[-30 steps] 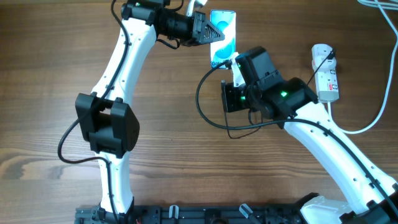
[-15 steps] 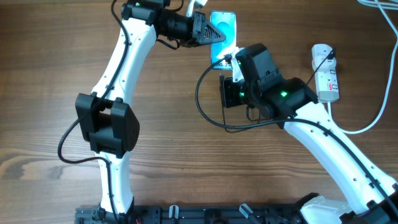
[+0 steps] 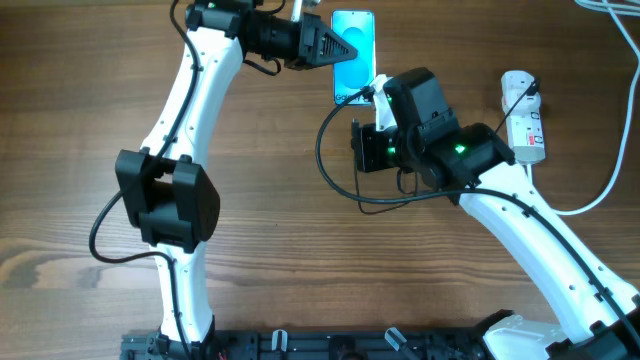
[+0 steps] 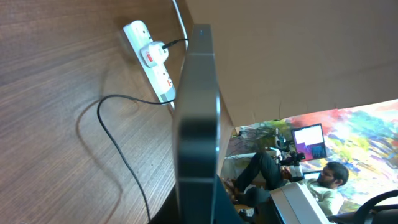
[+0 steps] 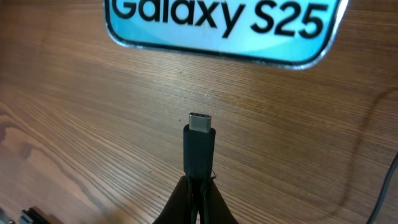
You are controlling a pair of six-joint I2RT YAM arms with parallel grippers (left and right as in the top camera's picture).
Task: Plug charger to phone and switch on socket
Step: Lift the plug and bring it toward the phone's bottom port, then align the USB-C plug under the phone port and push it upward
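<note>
The phone (image 3: 354, 52), teal screen with a white strip at its near end, is held up over the far middle of the table. My left gripper (image 3: 336, 48) is shut on its left edge. In the left wrist view the phone (image 4: 198, 118) shows edge-on. My right gripper (image 3: 376, 102) is shut on the charger's connector (image 5: 201, 138), which points at the phone's bottom edge (image 5: 224, 25) with a short gap between them. The charger cable (image 3: 332, 172) loops back to the white socket (image 3: 524, 118), where its other end is plugged in. The socket also shows in the left wrist view (image 4: 144, 50).
The socket's thick white cord (image 3: 610, 185) curves along the right edge of the table. My right arm (image 3: 540, 240) lies between the socket and the table's middle. A black rail (image 3: 300, 345) runs along the front edge.
My left gripper has pushed the phone a little farther back and turned it straighter. My right gripper has followed it with the connector, moving slightly left and back.
</note>
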